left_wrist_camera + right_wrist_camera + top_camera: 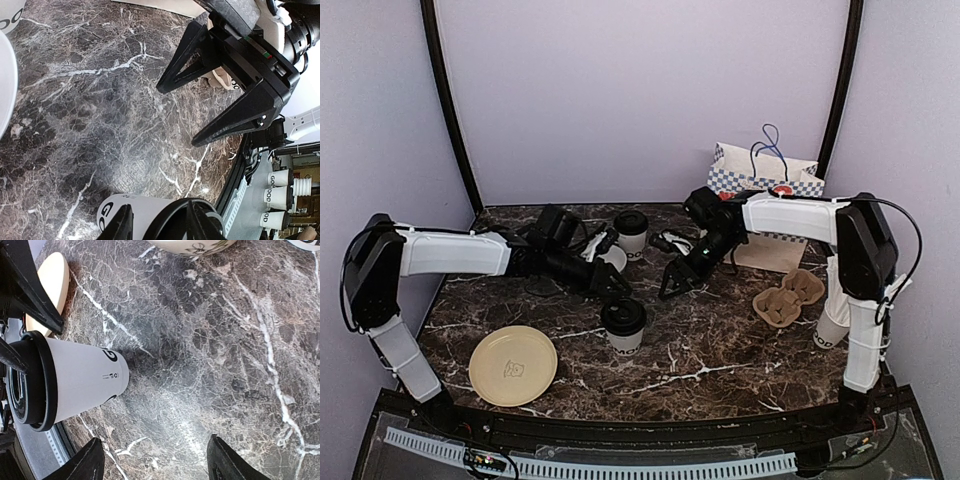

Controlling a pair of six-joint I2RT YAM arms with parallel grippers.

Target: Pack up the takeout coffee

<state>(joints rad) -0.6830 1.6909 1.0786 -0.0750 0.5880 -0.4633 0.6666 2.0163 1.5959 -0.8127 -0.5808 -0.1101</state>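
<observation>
Obs: a white paper cup with a black plastic lid stands upright on the dark marbled counter. It is front of centre, near the pale yellow round plate. A second lidded white cup stands further back, beside a low white bowl.

Left end effector: fingers partly drawn in, right at the near cup's lid. Cannot tell whether they pinch the rim or only hang over it. Judgement: coming in from the top makes sense, since the lid rim offers a firmer edge than the tapered paper wall.

Right end effector: fingers spread wide, empty, low over bare counter beside that cup and pointed toward it. It is probably placed to steady or receive the cup.

Likely destination: the brown moulded-pulp cup carrier at right, in front of the checked paper bag with blue handles.

Clearance: open counter lies between cup and carrier, but the right arm crosses that path. The cup sits not far from the front edge. Risk: a lid-only hold could pop the lid off.
</observation>
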